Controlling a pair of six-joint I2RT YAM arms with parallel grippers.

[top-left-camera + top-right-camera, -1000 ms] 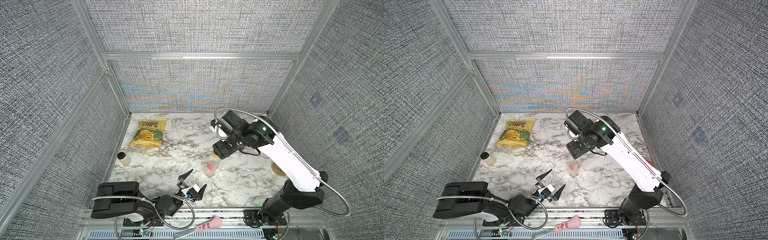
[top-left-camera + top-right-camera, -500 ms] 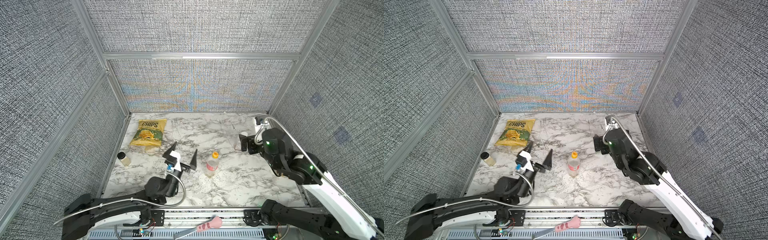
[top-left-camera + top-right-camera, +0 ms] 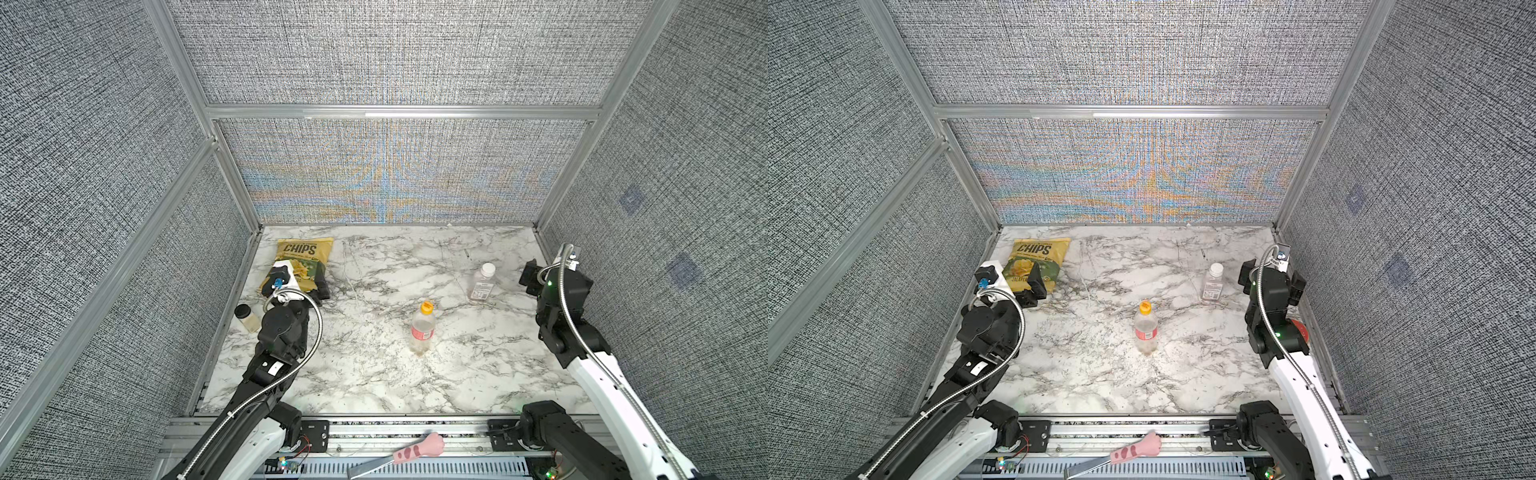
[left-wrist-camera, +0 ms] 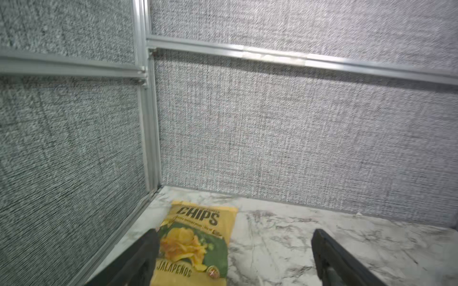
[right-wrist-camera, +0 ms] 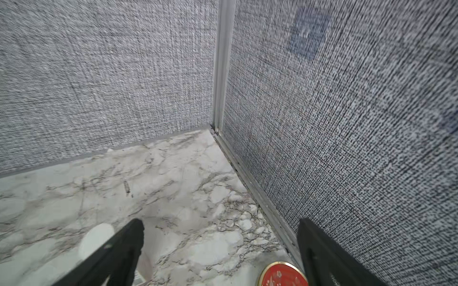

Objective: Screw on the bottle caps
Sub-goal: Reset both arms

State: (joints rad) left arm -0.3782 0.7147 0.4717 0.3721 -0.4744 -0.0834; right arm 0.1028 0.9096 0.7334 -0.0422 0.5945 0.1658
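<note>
Both top views: two bottles, red-labelled bottle (image 3: 423, 329) orange-capped, pink-tinted bottle (image 3: 481, 287) beyond it white-capped; left claw (image 4: 234, 232), right claw (image 5: 220, 222) gape empty.

The white cap (image 5: 95, 239) is blurred and half hidden behind the right gripper (image 5: 220, 222) (the red tin lid (image 5: 282, 275) is cropped).

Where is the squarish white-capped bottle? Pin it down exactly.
In both top views the squarish bottle stands upright on the far right part of the marble table, beyond and to the right of the red-labelled bottle at centre.
</note>
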